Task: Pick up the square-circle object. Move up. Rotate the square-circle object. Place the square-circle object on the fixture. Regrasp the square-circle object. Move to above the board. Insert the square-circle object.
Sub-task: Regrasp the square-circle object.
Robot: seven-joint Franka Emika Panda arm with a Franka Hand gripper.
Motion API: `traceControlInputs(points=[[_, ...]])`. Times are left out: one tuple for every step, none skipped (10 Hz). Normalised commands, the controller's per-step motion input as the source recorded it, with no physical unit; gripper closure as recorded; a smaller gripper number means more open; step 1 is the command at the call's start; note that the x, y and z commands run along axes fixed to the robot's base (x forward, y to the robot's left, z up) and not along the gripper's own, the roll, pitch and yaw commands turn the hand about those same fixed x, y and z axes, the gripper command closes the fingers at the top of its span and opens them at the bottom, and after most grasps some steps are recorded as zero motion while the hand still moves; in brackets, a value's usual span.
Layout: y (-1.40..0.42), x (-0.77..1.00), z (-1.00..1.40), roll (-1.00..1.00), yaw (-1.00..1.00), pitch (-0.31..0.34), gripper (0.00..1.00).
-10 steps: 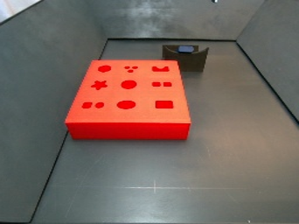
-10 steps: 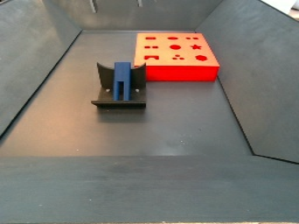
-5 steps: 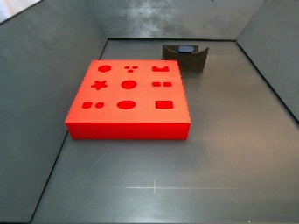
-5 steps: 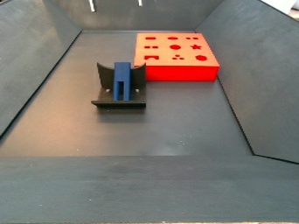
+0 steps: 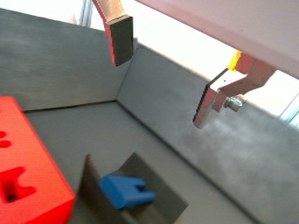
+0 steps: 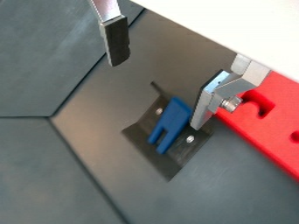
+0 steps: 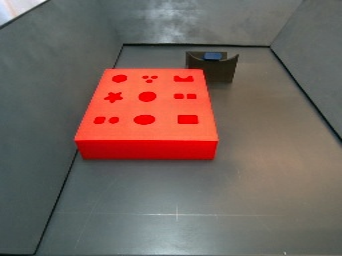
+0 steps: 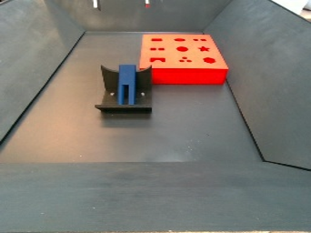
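End effector (image 6: 158, 74) gapes empty, high above the fixture (image 6: 163, 140).

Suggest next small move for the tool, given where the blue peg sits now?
Probably descend toward the fixture to regrasp. The square-circle object already rests in the fixture, beside the board. In both wrist views the tool is open and empty, fingers apart, high above the peg. Lowering with the fingers either side of the peg seems the sensible step.

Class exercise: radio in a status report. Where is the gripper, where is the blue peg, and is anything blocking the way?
Gripper open, empty, high above the fixture. Square-circle object seated in the fixture, beside the board. Nothing between fingers and peg.
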Motion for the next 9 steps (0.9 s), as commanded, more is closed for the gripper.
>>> traceControlInputs(points=[[-0.03,0.06,-0.01,1.0,0.05,0.055,0.0],[-0.03,0.08,-0.01,1.0,0.06,0.087,0.0],[-0.04,0.08,-0.01,1.0,0.08,0.119,0.0],[-0.04,0.09,-0.02,0.83,0.1,0.127,0.0],[-0.04,0.09,-0.01,0.58,0.12,0.122,0.0],[-0.04,0.09,-0.01,0.39,0.13,0.109,0.0],[-0.03,0.08,0.0,0.26,0.15,0.09,0.0],[-0.03,0.07,-0.01,0.2,0.15,0.06,0.0],[0.07,0.03,-1.0,0.17,0.19,0.054,0.0]])
